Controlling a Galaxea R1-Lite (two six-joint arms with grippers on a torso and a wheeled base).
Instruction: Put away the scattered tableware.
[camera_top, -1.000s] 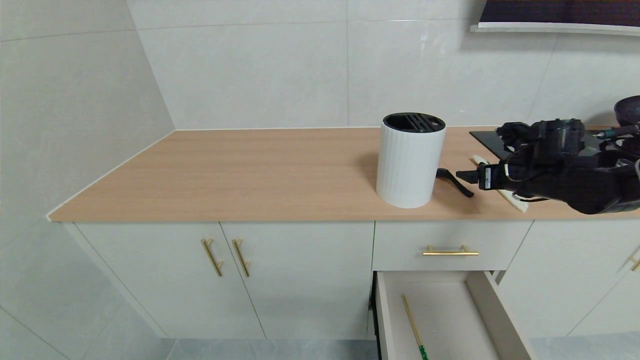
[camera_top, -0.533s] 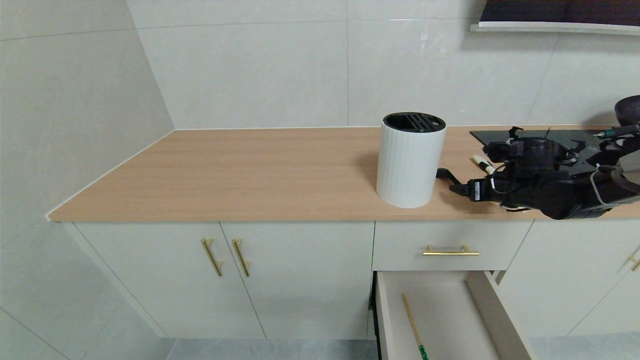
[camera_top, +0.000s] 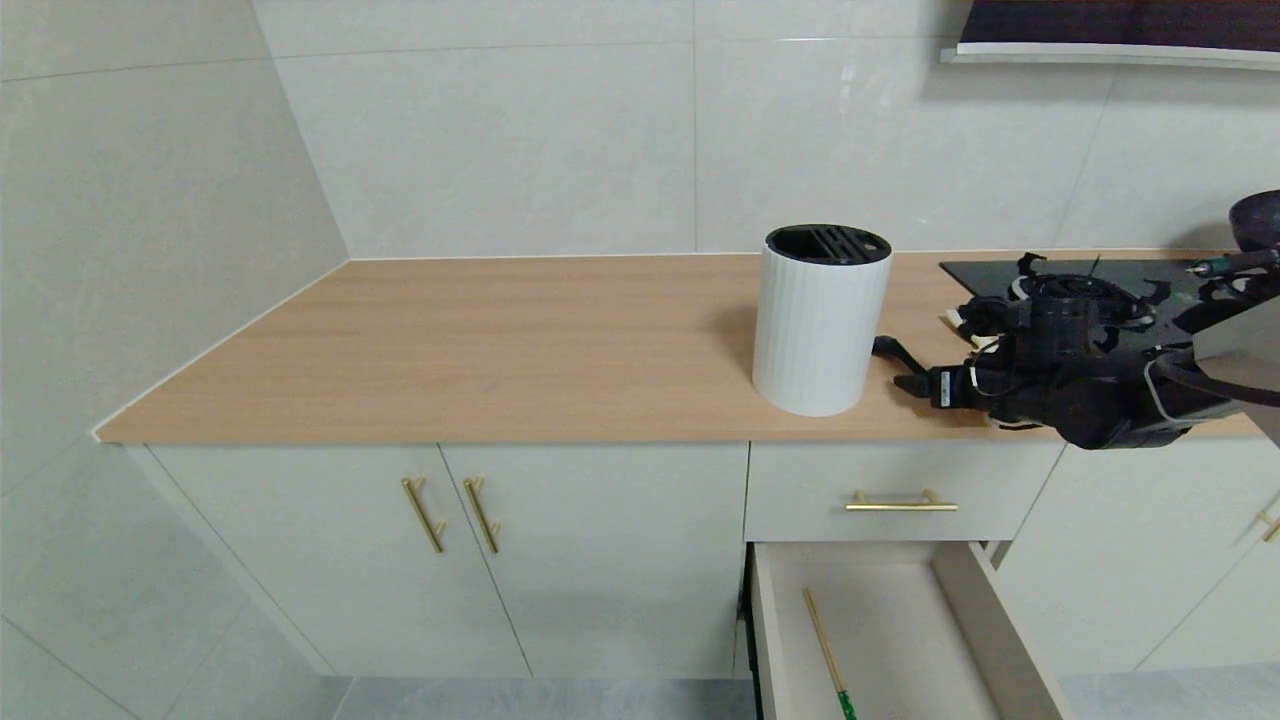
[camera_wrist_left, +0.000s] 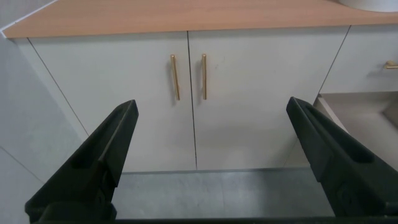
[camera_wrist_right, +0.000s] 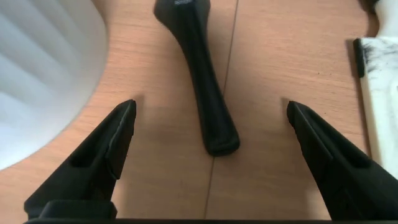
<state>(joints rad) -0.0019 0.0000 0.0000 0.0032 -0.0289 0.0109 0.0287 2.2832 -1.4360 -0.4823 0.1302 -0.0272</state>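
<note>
The right arm reaches low along the counter (camera_top: 500, 350), its pincer (camera_wrist_right: 210, 112) spread wide with a finger on either side of the black handle (camera_wrist_right: 205, 87), touching neither side. The handle lies flat on the counter, just beside the white holder (camera_top: 820, 320). The left pincer (camera_wrist_left: 211, 112), also spread open, faces the cabinet doors (camera_wrist_left: 186, 93).

My right arm (camera_top: 1120, 400) is stretched out low and flat on the right side, pointing to the left. My right gripper (camera_top: 912, 383) has its two fingers (camera_wrist_right: 112, 143) spread wide apart. My left gripper (camera_wrist_left: 211, 115) is held low, its fingers (camera_wrist_left: 106, 155) spread wide too
</note>
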